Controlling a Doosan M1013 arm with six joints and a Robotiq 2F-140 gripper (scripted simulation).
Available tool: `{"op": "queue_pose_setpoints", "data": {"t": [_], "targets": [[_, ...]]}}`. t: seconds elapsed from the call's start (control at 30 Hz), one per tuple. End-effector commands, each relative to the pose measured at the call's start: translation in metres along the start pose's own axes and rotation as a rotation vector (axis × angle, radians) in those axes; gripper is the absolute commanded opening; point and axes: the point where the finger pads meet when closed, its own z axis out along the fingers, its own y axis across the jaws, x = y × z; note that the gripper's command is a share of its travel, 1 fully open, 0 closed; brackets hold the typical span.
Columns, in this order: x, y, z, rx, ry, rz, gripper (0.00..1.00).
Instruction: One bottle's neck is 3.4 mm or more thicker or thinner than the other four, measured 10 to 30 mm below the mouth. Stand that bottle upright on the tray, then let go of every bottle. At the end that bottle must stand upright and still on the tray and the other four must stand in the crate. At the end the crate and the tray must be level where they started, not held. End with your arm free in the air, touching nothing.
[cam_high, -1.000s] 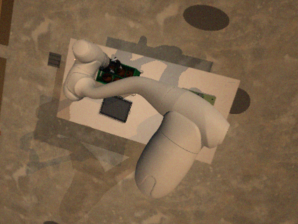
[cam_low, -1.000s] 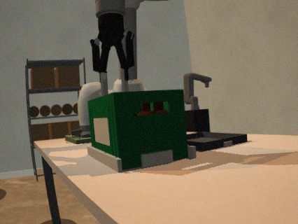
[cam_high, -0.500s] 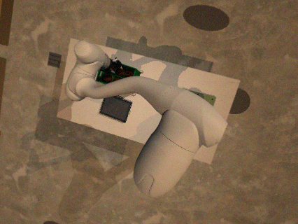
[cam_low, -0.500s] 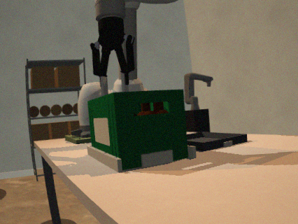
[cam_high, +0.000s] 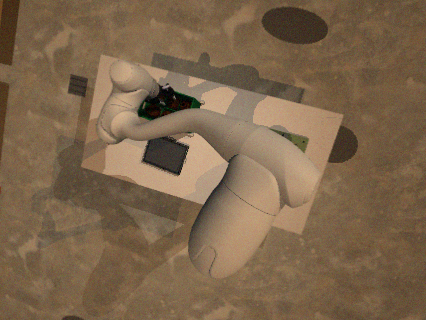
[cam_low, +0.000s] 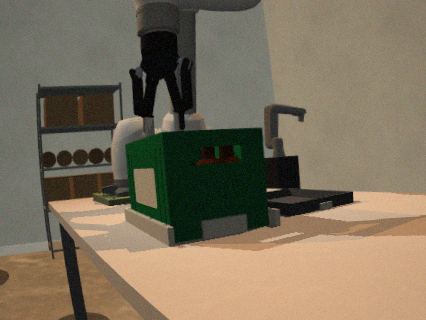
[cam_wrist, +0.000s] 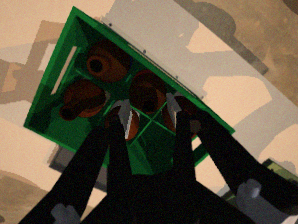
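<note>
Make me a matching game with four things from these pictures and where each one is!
Things:
1. crate
2. tray
3. gripper
4. shelf rack

Places or looks:
A. dark and flat, lying on the table beside the crate
B. green box with brown bottles standing inside
C. standing on the floor behind the table, near the wall
D. black fingers part open, reaching down inside the crate

Right pairs: 1-B, 2-A, 3-D, 4-C
</note>
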Motion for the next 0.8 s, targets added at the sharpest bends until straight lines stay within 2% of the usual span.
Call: {"op": "queue_pose_setpoints", "data": {"t": [0.0, 0.77], "targets": [[0.0000, 0.0000, 0.0039, 0.000, 0.000, 0.000, 0.38], [0.0000, 0.0000, 0.0116, 0.000, 0.000, 0.000, 0.38]]}}
